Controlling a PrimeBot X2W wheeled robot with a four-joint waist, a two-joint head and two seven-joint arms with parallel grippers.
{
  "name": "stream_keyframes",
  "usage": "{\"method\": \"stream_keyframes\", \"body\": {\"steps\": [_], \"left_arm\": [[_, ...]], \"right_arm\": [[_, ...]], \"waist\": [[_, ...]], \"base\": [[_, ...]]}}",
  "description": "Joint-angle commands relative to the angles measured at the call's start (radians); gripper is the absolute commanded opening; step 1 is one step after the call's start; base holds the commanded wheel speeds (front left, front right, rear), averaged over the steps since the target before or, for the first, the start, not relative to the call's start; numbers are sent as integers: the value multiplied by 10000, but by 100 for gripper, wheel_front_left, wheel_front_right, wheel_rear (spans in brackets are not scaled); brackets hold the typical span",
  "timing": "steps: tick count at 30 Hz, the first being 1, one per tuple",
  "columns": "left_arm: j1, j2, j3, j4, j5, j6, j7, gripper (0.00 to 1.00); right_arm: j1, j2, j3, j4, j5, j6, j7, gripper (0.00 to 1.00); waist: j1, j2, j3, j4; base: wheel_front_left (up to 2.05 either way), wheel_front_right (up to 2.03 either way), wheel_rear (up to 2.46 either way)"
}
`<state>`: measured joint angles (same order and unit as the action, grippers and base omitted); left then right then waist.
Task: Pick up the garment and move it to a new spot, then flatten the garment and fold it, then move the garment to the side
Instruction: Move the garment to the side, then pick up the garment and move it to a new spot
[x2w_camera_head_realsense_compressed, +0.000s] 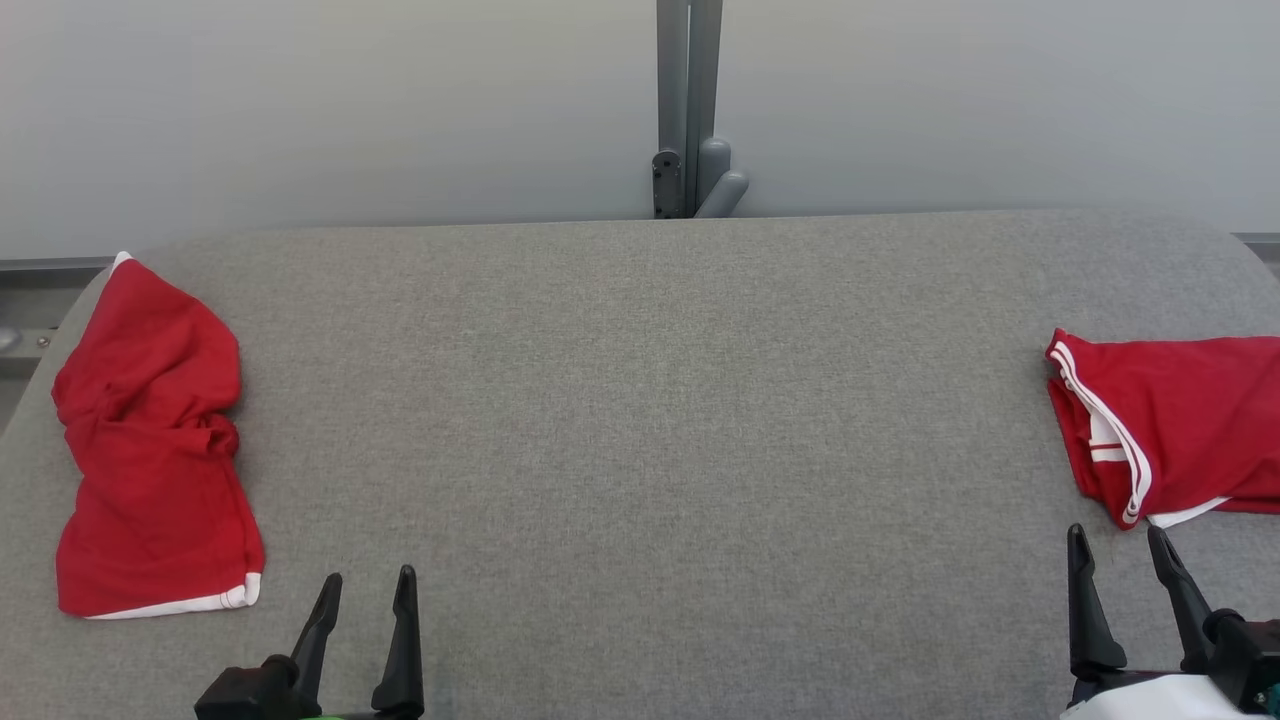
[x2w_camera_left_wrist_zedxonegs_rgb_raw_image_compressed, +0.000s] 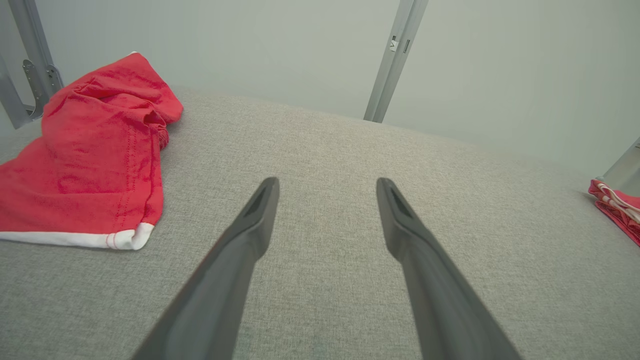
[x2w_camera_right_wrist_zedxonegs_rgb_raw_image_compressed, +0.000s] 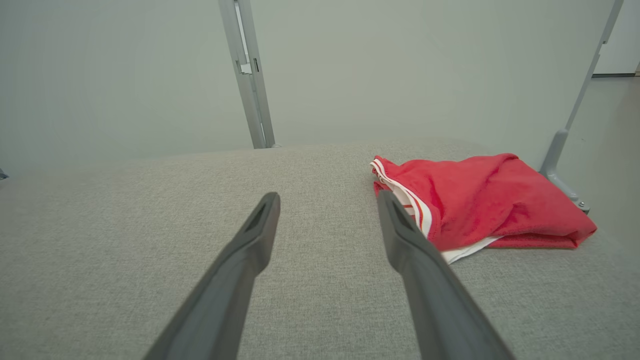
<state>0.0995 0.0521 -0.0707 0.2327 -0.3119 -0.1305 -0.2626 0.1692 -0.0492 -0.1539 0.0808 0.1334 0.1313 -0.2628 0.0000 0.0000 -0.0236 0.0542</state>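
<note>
A crumpled red garment (x2w_camera_head_realsense_compressed: 150, 440) with a white hem lies at the left edge of the grey padded table (x2w_camera_head_realsense_compressed: 650, 400); the left wrist view has the same garment (x2w_camera_left_wrist_zedxonegs_rgb_raw_image_compressed: 90, 150) ahead and to the left. My left gripper (x2w_camera_head_realsense_compressed: 370, 575) hovers near the table's front edge, just right of that garment, open and empty, its fingers (x2w_camera_left_wrist_zedxonegs_rgb_raw_image_compressed: 250, 235) spread wide. A second red garment (x2w_camera_head_realsense_compressed: 1180, 420) with white stripes lies folded at the right edge. My right gripper (x2w_camera_head_realsense_compressed: 1116, 532) stands open and empty just in front of it, and this striped garment (x2w_camera_right_wrist_zedxonegs_rgb_raw_image_compressed: 475, 200) lies right of the fingertips.
A grey metal post (x2w_camera_head_realsense_compressed: 688, 105) rises behind the table's far edge against a pale wall. Another post with a foot bracket (x2w_camera_right_wrist_zedxonegs_rgb_raw_image_compressed: 562, 165) stands past the striped garment. The striped garment's edge (x2w_camera_left_wrist_zedxonegs_rgb_raw_image_compressed: 617, 207) lies at the far right of the left wrist view.
</note>
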Motion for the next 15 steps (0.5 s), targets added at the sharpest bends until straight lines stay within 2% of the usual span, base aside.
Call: {"method": "stream_keyframes", "body": {"steps": [1,15], "left_arm": [[-114,23,-36,-12,-55,-4,-23,100],[-180,72,-62,84,-46,-5,-23,100]], "right_arm": [[-112,-30,2,-70,14,-10,-24,100],[-41,-28,22,-55,110,-10,-25,100]], "waist": [[0,0,11,-22],[0,0,35,-60]], "base": [[0,0,0],[0,0,0]]}}
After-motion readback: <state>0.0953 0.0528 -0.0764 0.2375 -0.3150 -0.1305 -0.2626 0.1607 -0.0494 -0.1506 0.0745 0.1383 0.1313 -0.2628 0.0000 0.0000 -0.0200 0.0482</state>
